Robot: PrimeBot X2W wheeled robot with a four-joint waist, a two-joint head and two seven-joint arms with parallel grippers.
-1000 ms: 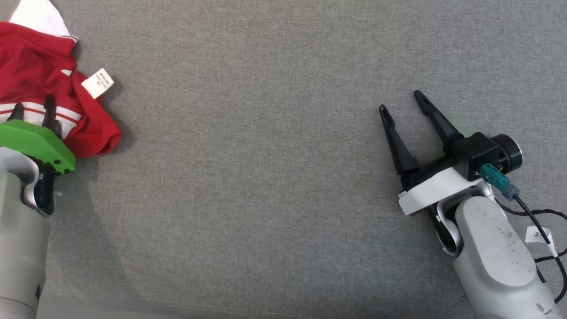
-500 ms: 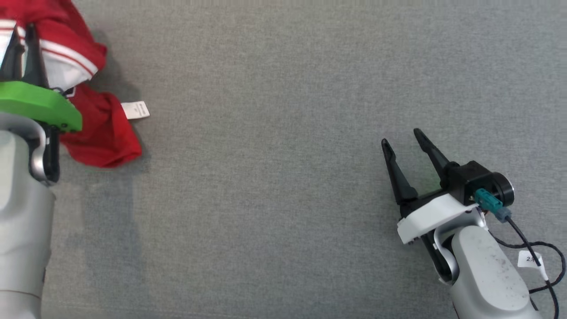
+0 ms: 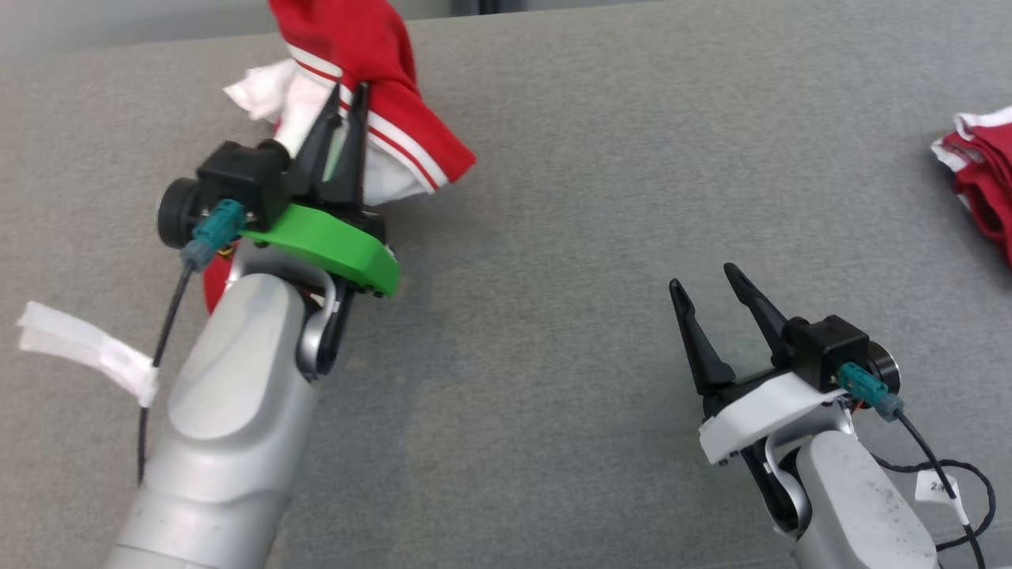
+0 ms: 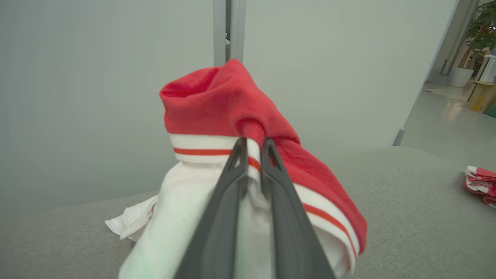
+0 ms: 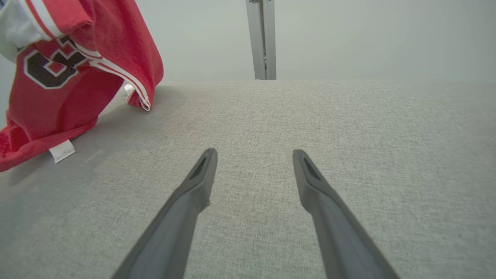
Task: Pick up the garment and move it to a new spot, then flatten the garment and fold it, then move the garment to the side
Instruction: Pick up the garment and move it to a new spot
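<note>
Garment (image 3: 379, 55), earlier heaped, now hoisted — left hand (image 3: 349, 87) pinching striped hem; right hand (image 3: 702, 276) spread over grey surface (image 3: 553, 237).

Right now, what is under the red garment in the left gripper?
A grey cloth surface. The garment hangs from the left gripper; its lower edge and white label rest on that surface. The patch beneath that part is covered.
</note>
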